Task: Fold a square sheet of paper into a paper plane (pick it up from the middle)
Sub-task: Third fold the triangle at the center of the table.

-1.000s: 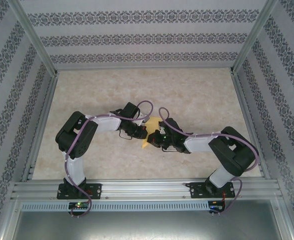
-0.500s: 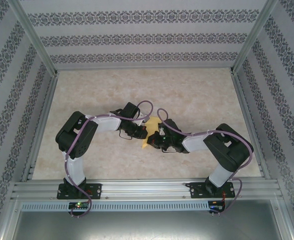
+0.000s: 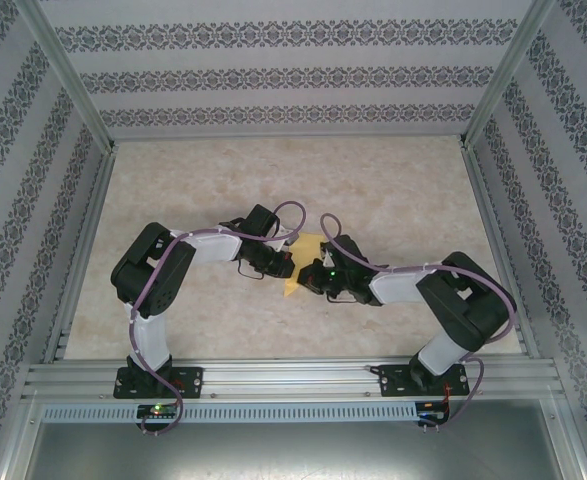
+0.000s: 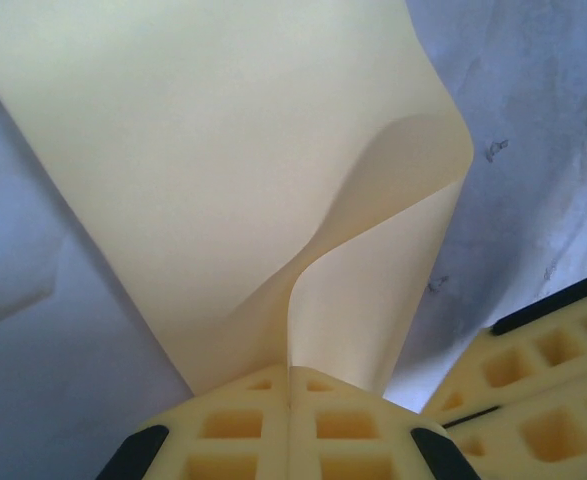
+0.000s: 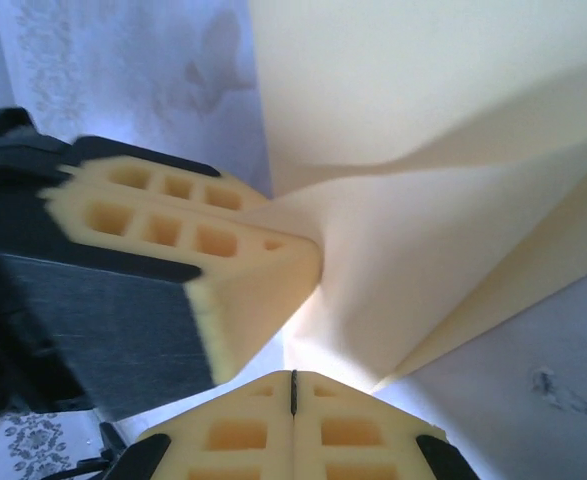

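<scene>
Curled yellow sheet [image 4: 223, 150] in shut left claw [image 4: 290, 385], right claw [image 5: 293, 385] seemingly empty.

We find no text, label, brand, number or sign that can be read in any of these views. The walls [image 3: 293, 75] carry bands of dark ornamental pattern, which we cannot read as letters or figures. The square sheet of paper [image 4: 223, 150] shows us a plain pale yellow face.
</scene>
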You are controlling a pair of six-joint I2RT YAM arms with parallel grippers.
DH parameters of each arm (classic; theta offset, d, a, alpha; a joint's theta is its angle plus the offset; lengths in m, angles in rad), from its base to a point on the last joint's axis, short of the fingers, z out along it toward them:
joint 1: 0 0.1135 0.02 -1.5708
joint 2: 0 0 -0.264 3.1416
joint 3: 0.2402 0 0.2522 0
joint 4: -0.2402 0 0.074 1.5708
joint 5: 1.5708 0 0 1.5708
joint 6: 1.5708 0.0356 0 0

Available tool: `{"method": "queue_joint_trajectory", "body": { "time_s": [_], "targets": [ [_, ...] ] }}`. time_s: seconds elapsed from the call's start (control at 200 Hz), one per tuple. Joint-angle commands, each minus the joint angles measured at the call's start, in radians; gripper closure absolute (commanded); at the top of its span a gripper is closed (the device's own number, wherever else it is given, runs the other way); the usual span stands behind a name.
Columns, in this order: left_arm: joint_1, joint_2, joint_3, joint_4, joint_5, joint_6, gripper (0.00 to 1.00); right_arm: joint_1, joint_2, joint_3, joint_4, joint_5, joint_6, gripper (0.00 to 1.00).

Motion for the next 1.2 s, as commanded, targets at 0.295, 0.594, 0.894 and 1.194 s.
{"method": "queue_joint_trajectory", "body": {
  "time_s": [0.295,0.594,0.894,1.194],
  "targets": [
    [-0.009,0.043,-0.002,-0.053,-0.029,0.028,0.99,-0.026,0.09,0.012,0.005,0.007,-0.031,1.0],
    [-0.008,0.043,0.001,-0.056,-0.029,0.028,1.0,-0.035,0.025,0.025,-0.024,0.004,-0.033,1.0],
    [-0.008,0.044,0.001,-0.056,-0.026,0.029,0.99,-0.084,0.025,0.049,-0.05,-0.006,-0.074,1.0],
    [-0.008,0.041,-0.001,-0.057,-0.03,0.028,0.99,-0.087,0.108,0.004,0.0,0.003,-0.061,1.0]
  ]
}}
